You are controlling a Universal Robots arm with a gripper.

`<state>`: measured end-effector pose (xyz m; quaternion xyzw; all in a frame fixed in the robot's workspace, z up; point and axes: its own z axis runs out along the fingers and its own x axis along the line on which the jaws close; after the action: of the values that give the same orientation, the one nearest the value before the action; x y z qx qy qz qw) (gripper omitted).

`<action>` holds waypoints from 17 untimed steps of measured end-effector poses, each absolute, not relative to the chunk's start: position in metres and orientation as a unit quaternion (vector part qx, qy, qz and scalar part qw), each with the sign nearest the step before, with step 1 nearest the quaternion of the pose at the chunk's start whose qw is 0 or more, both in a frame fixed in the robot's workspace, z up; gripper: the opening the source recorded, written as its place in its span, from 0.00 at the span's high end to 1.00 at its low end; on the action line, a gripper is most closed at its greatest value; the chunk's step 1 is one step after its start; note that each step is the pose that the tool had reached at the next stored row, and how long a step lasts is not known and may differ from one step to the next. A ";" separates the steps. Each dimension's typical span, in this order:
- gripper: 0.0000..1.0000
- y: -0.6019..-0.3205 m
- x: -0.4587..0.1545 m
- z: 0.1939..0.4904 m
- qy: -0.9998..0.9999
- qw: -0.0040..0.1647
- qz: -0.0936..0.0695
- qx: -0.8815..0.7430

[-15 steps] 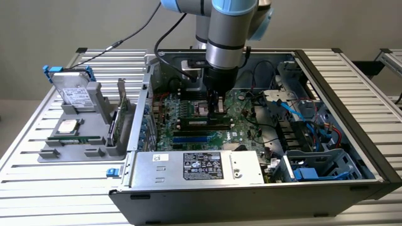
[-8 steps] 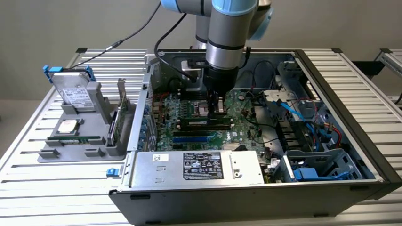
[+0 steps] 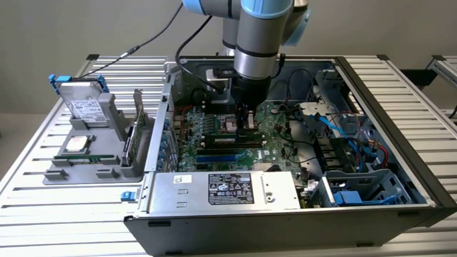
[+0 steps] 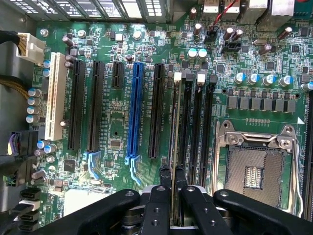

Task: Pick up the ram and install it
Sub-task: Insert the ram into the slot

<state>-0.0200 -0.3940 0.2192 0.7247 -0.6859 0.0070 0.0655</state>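
Observation:
The ram [image 4: 174, 127] stands on its edge along the outermost black memory slot, next to the free slots [image 4: 189, 127]. In the exterior view the ram [image 3: 230, 140] is a green and black stick lying low on the motherboard [image 3: 214, 126] inside the open computer case [image 3: 421, 176]. My gripper [image 4: 173, 172] is shut on the ram near its middle, one black finger [image 4: 164, 183] on each side. From the exterior view, the gripper [image 3: 248, 124] reaches straight down into the case from the arm.
The empty processor socket [image 4: 254, 166] lies beside the memory slots; a blue expansion slot [image 4: 134, 112] and black ones lie on the other side. At the exterior view's left, a grey tray [image 3: 53, 175] holds a hard drive [image 3: 82, 107], a square silver chip [image 3: 77, 143] and another green stick [image 3: 85, 159].

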 end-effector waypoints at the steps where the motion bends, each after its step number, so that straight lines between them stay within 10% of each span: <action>1: 0.86 -0.394 -0.020 0.219 -0.686 0.066 0.007 0.725; 17: 0.86 -0.394 -0.020 0.216 -0.686 0.065 0.007 0.725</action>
<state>-0.0200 -0.3939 0.2159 0.7247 -0.6859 0.0069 0.0653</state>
